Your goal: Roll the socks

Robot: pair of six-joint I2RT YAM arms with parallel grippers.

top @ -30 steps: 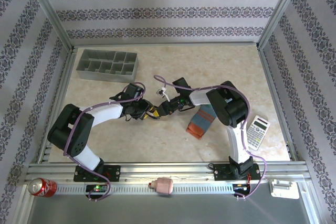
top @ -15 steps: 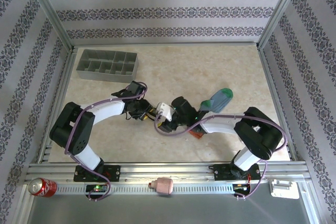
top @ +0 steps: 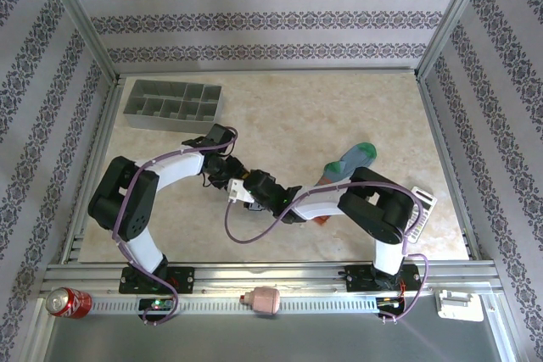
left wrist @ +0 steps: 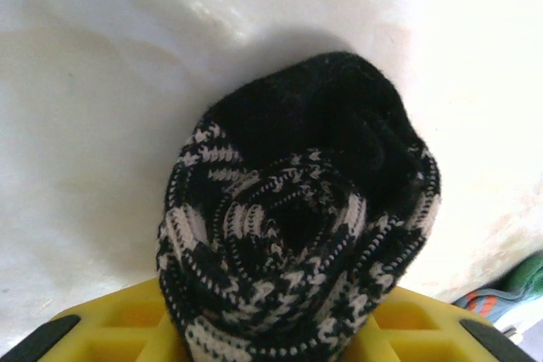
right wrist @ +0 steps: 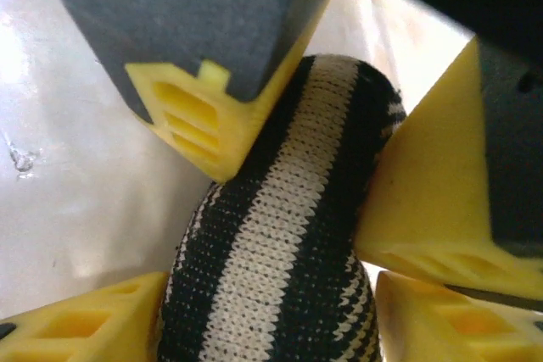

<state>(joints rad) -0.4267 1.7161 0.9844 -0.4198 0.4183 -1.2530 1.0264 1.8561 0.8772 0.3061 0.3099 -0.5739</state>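
The black sock [left wrist: 297,226] with white stripes is wound into a tight roll, its spiral end facing the left wrist camera. My left gripper [left wrist: 280,341] is shut on the roll, its yellow fingers [left wrist: 110,328] on both sides. My right gripper [right wrist: 271,320] is closing on the same black sock [right wrist: 280,269] from the opposite side, and the left arm's fingers [right wrist: 195,116] show above it. From above, the left gripper [top: 227,169] and right gripper [top: 252,185] meet at the table's middle left. The blue-grey sock [top: 346,164] lies flat to the right, teal toe far, partly under the right arm.
A grey divided tray [top: 174,105] stands at the back left. A calculator [top: 422,208] sits tilted by the right arm's elbow. On the front rail are a soda can [top: 66,301], a pink object [top: 265,298] and a white part [top: 458,304].
The right arm has swung low across the table, its gripper shifting left and nearer. The blue-grey sock's teal toe is uncovered. The calculator is now partly hidden by the elbow.
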